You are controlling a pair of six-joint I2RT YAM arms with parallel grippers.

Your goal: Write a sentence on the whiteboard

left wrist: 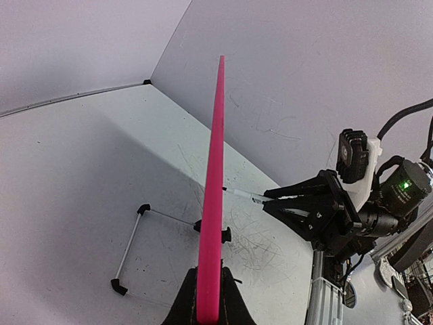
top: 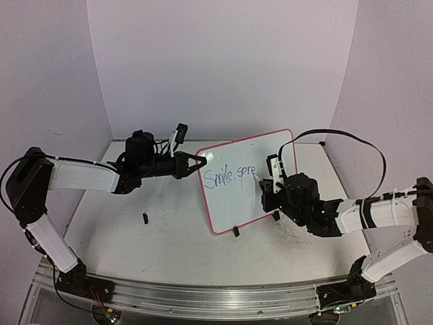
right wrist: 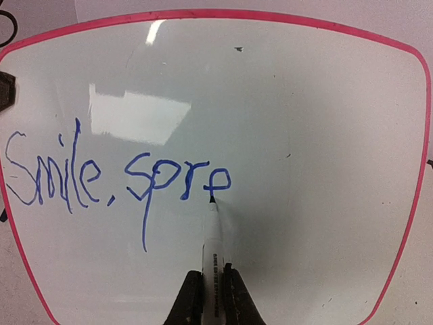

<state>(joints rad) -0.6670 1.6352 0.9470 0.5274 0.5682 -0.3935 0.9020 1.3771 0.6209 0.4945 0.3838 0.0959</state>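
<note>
The whiteboard (top: 270, 149), white with a pink-red rim, stands tilted on its black clip feet in the middle of the table. My left gripper (top: 201, 162) is shut on its left rim; the left wrist view shows the rim (left wrist: 215, 169) edge-on between the jaws. My right gripper (top: 267, 184) is shut on a white marker (right wrist: 214, 250) whose tip touches the board. The sentence (right wrist: 118, 179) in blue reads "Smile, spre", with the tip at the foot of the last letter. It also shows in the top view (top: 229, 177).
A small dark marker cap (top: 145, 218) lies on the scuffed white tabletop left of the board. A wire stand with black feet (left wrist: 132, 247) sits behind the board. Purple-white walls close in the back and sides.
</note>
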